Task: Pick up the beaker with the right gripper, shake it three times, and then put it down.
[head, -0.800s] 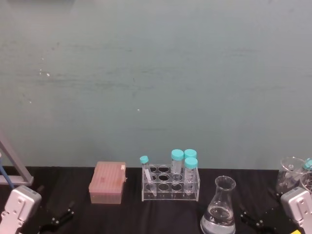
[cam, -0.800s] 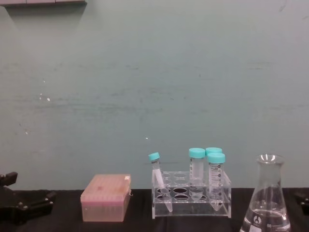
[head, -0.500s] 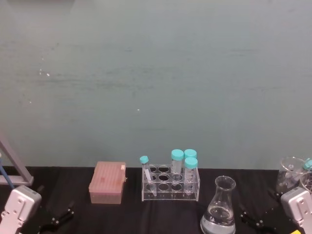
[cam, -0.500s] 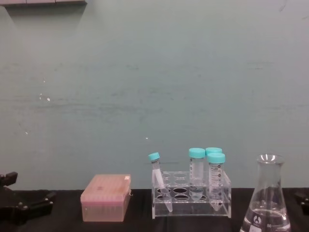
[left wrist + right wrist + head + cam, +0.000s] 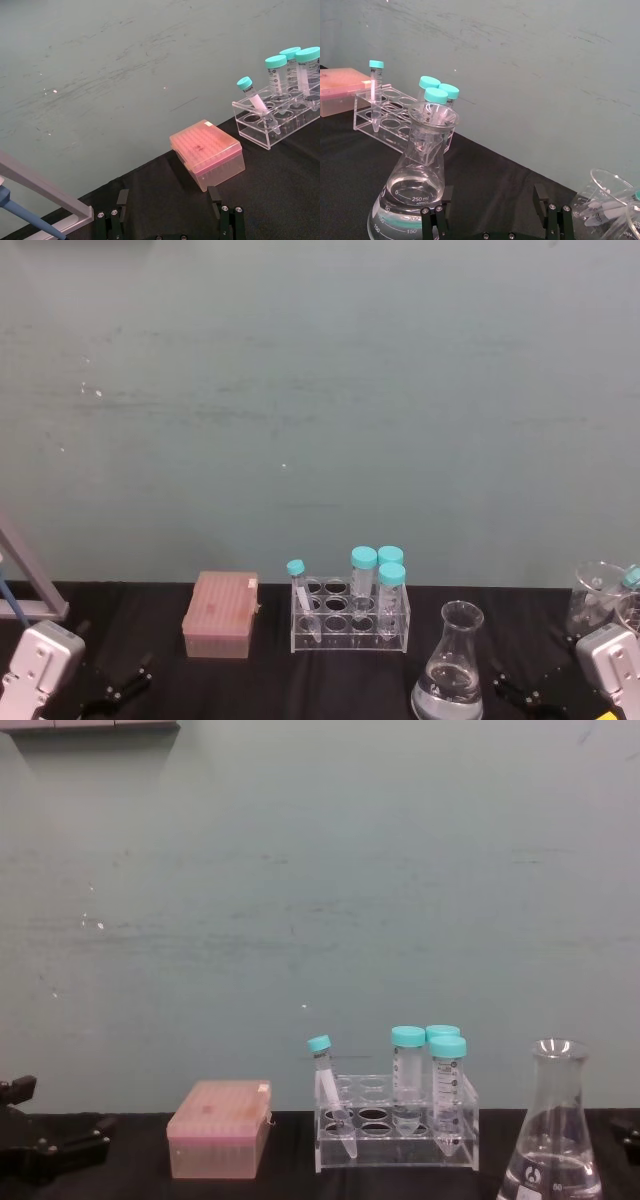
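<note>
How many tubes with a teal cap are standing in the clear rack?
4. A thin tube leans at the left end of the rack. A wider tube stands right of the middle. At the right end stand a front tube and a back tube. None seems hidden.

Our bench colours
We note a clear beaker (image 5: 420, 175) with white marks, teal caps on the tubes (image 5: 363, 580), a pink box (image 5: 221, 612), a clear rack (image 5: 335, 637), a black table (image 5: 330, 680) and a scuffed grey-green wall (image 5: 320, 390).

The clear conical glass beaker (image 5: 447, 676) stands upright, its base part-filled.
</note>
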